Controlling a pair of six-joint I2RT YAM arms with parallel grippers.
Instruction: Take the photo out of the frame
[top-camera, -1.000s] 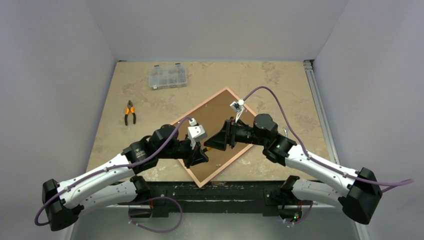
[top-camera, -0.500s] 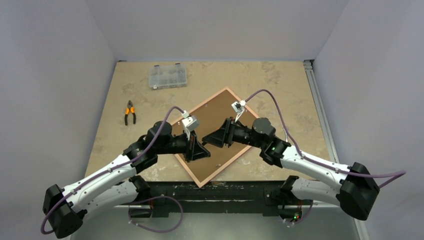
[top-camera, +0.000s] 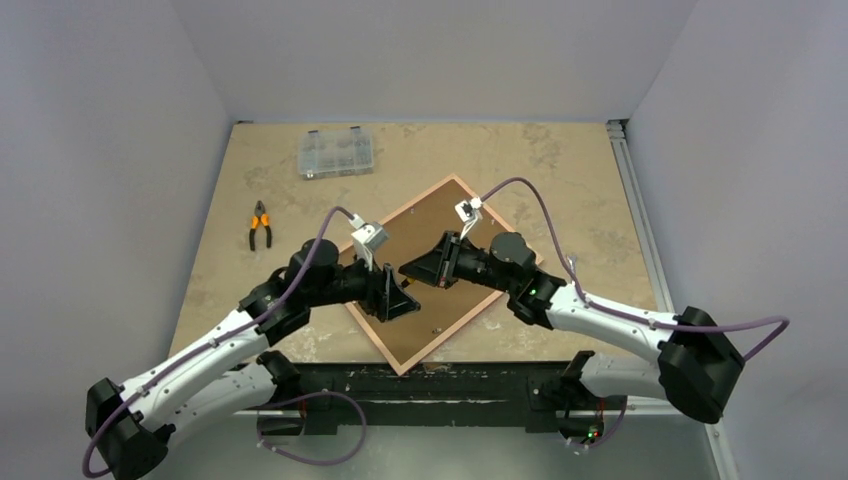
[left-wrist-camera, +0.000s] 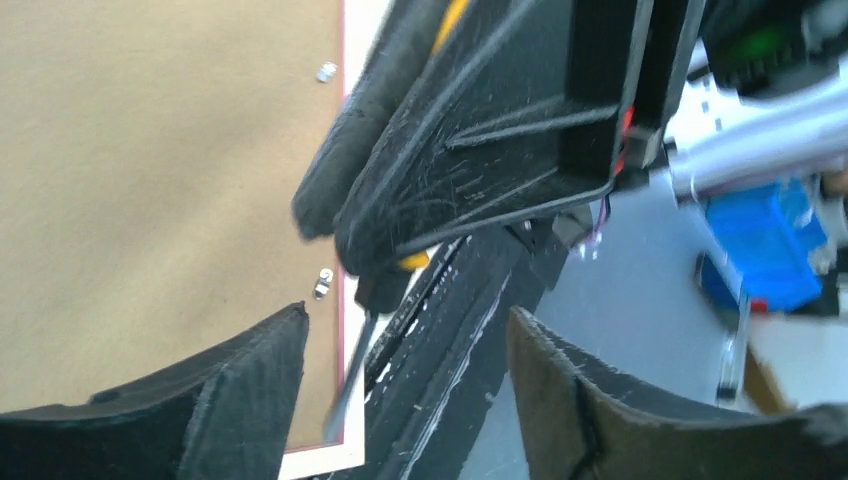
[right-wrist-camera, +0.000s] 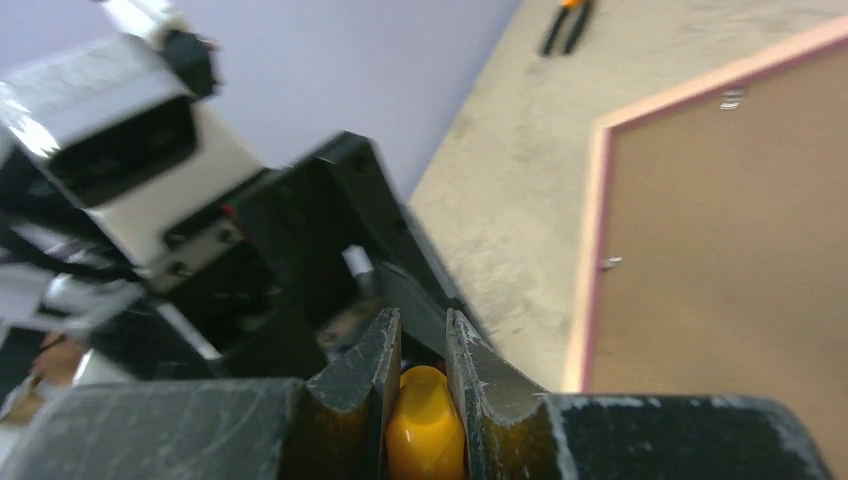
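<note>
Left pincer (left-wrist-camera: 405, 335): fingers well apart and gripping nothing. In the top view it sits low centre, over the lower-left side of the frame.
Right pincer (right-wrist-camera: 422, 328): clamped on the yellow-handled tool (right-wrist-camera: 425, 425), tip to tip with the left pincer, just above it in the top view.
Tool: the yellow handle is pinched between the right fingers. In the left wrist view its thin grey shaft runs down between the left fingers, and no contact is visible.
Frame (right-wrist-camera: 585, 270): lies face down on the desk (top-camera: 560, 170), set as a diamond in the centre of the top view, with nothing pinning it.
Backing board (top-camera: 440, 225): brown, seated inside the frame. Small metal clips (left-wrist-camera: 323, 283) sit along its edge; their position cannot be made out.
Photo: not visible; judged to lie under the backing board, so not yet removed.
Pliers (top-camera: 260, 224): left of centre in the top view, well apart from the frame.
Compartment box (top-camera: 336, 152): upper left in the top view, at the far side of the desk.
Risk 1: the tool may slip or twist, because it is held on a rounded handle.
Risk 2: the pincers may snag on parting, because the shaft sits between the left fingers.
Risk 3: the frame may slide under the tool, being unrestrained.
Risk 4: the tip may gouge the board or crease the photo if a clip is forced.
</note>
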